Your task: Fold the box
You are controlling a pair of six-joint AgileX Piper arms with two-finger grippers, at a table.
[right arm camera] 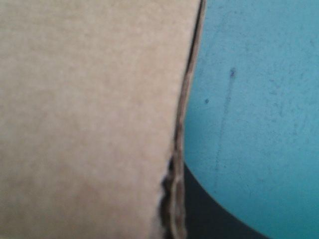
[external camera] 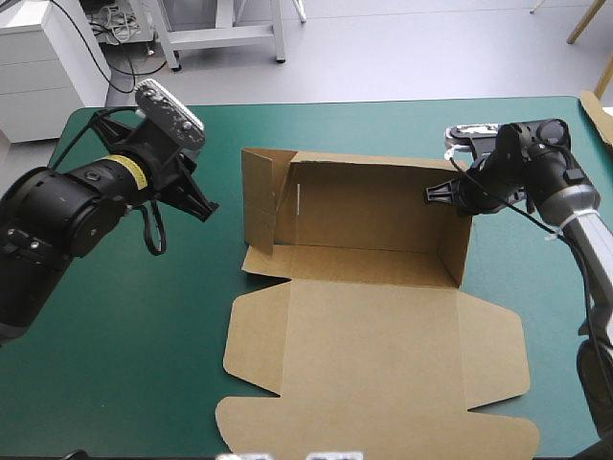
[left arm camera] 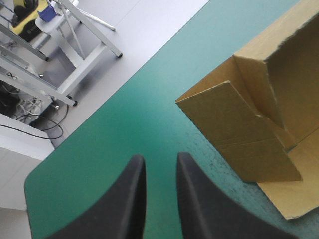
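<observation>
The brown box (external camera: 369, 206) stands mid-table as an open tray, its back wall and both end walls raised. Its lid (external camera: 374, 355) lies flat toward the near edge. My left gripper (external camera: 203, 203) hovers over the teal-green cover to the left of the box, touching nothing. In the left wrist view this gripper (left arm camera: 159, 167) is open by a narrow gap, with the box's left corner (left arm camera: 244, 124) ahead and to one side. My right gripper (external camera: 443, 193) sits at the top of the right end wall. Up close, that wall (right arm camera: 84, 109) fills about the left half of the right wrist view, one black finger (right arm camera: 204, 211) on its outer side.
Bare teal-green cover (external camera: 144, 345) lies left of the box, and a narrower strip (external camera: 556, 316) lies to its right. A sliver of more brown board (external camera: 598, 115) shows at the table's far right corner.
</observation>
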